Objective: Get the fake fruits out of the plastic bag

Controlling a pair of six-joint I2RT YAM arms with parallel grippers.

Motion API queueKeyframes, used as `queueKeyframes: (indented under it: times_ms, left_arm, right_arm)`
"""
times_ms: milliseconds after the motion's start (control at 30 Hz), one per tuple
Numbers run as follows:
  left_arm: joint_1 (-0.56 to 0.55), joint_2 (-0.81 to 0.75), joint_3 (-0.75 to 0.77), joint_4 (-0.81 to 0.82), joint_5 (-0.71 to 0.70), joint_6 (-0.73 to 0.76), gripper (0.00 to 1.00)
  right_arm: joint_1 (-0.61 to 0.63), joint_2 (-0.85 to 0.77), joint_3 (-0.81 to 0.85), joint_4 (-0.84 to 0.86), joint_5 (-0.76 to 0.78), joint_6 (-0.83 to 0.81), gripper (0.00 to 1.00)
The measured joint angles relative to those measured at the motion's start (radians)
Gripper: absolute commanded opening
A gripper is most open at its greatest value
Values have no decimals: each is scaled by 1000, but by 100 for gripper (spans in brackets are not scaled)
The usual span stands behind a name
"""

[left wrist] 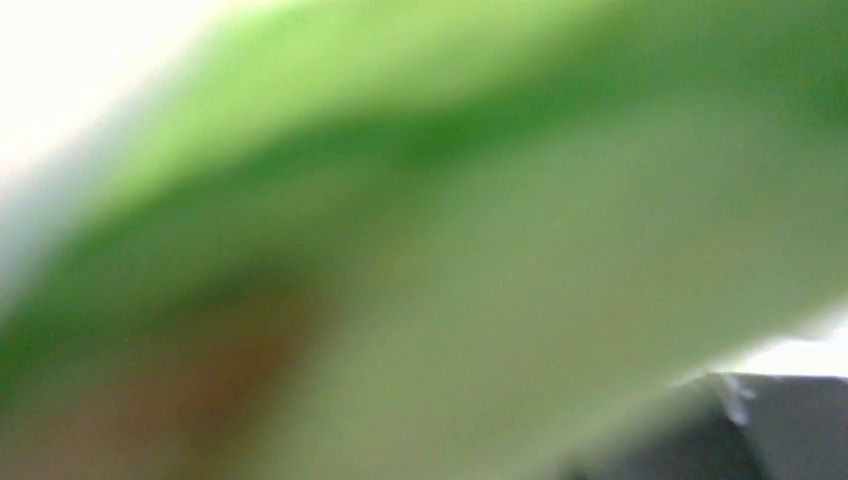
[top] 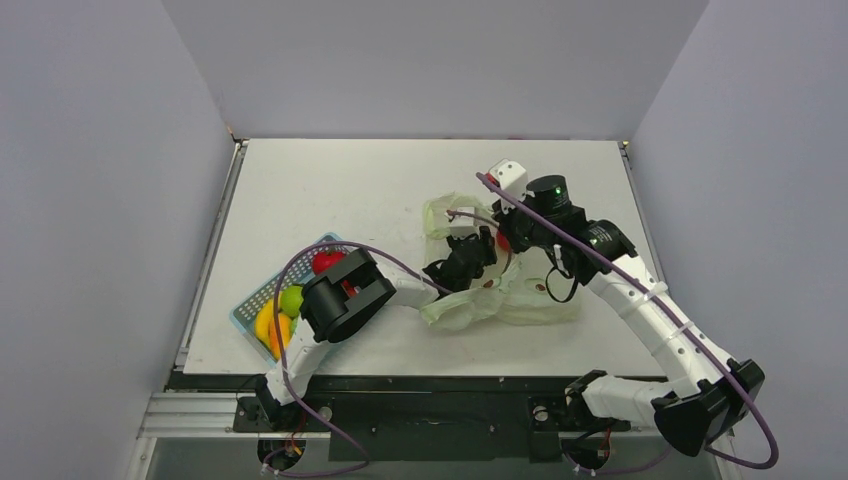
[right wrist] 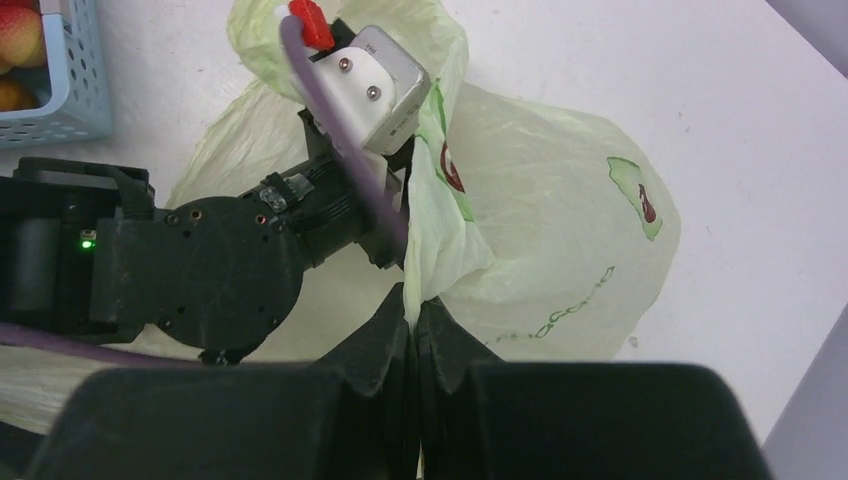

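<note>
One pinch: R gripper [right wrist: 413, 325] clamped on plastic bag [right wrist: 560, 230] fold; L gripper [top: 468, 258] buried inside bag, fingers open, how wide a gap can't tell.

One plastic bag [top: 520, 300], one blue basket [top: 252, 299]; in that basket, lower left of the frame: at least two red fruits [top: 325, 261], one green fruit [top: 291, 300], yellow-orange fruit [top: 268, 328] too bunched to count

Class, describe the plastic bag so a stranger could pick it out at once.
On the white table, look right of centre. There lies a thin, crinkly, translucent yellow-green plastic bag. Unlike the blue lattice basket at the left, it is crumpled, see-through and printed with avocados.
</note>
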Motion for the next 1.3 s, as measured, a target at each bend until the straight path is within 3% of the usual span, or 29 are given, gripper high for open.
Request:
queueKeyframes:
  times_ms: [200,400,733,833,1033,1133,1300]
  left_arm:
    - [1,-10,-43,22,44,26,26]
    - [9,-103,-174,20,135,52,19]
    - [13,-452,-373,39,278,60,15]
    - [13,-513,-418,39,305,56,23]
    - [13,-547,-463,35,352,6,43]
    - [13,-526,-457,45,373,-22,54]
    - [13,-412,-407,51,389,-47,64]
  right_arm:
    - [4,-83,-95,18,26,-35,0]
    - [-12,-166,-277,77,134,-90,0]
    - [-53,-233,-417,201,246,-122,0]
    - [-71,-240,-422,225,225,-122,0]
    - [-88,-259,-426,272,37,-132,0]
    - [-86,-233,-412,285,-63,-149,0]
    - [4,-238,-373,236,-191,-167,0]
